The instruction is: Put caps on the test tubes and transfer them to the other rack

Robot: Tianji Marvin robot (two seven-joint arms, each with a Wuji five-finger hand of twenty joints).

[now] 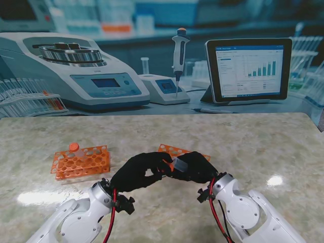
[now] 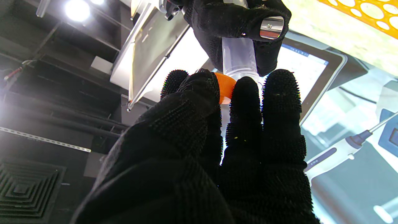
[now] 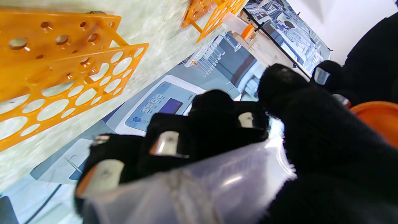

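Note:
Both black-gloved hands meet above the table's middle, nearer to me. My right hand (image 1: 195, 167) is shut on a clear test tube (image 1: 179, 164), whose barrel shows in the left wrist view as the tube (image 2: 238, 60) and in the right wrist view as the tube (image 3: 199, 189). My left hand (image 1: 137, 171) is shut on an orange cap (image 2: 225, 87) pressed at the tube's mouth; the cap (image 3: 377, 123) also shows beside the right thumb. One orange rack (image 1: 81, 162) at the left holds a capped tube (image 1: 75, 148). A second orange rack (image 1: 177, 151) lies just behind the hands.
A printed lab backdrop with a centrifuge (image 1: 76, 71), pipette (image 1: 179, 55) and tablet screen (image 1: 248, 68) stands along the table's far edge. The marbled tabletop (image 1: 253, 147) stretches to the right of the hands.

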